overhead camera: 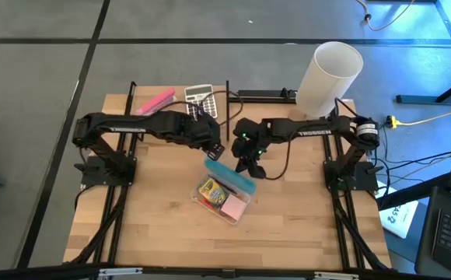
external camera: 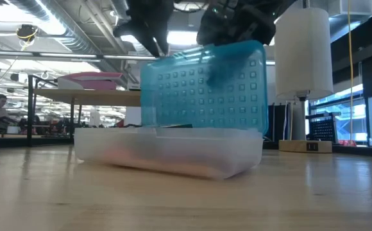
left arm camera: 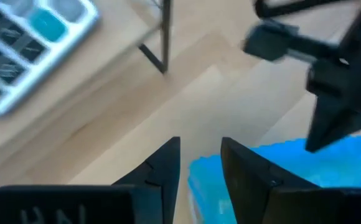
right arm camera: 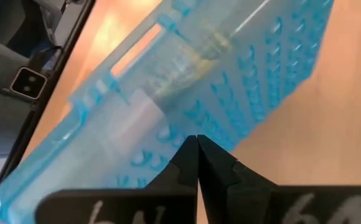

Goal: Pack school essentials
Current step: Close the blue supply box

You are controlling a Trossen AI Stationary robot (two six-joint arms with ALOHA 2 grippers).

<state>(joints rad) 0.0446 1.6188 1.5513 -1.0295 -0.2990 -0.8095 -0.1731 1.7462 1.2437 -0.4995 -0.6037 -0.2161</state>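
Nearest sits a frosted plastic box (external camera: 173, 154) on the counter (external camera: 186, 199), blue studded lid (external camera: 205, 86) raised. Left claw (overhead camera: 215, 148) hovers spread at the lid's edge; right claw (overhead camera: 250, 166) is pressed together behind it.

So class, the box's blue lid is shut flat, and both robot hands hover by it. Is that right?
Not quite: the blue lid stands raised over the clear box, as the low view shows. The left hand and right hand do hover by it.

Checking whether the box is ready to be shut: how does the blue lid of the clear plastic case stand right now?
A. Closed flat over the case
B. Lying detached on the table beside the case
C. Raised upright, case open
C: in the low view the blue lid stands up from the rear edge of the clear case, whose contents show from above.
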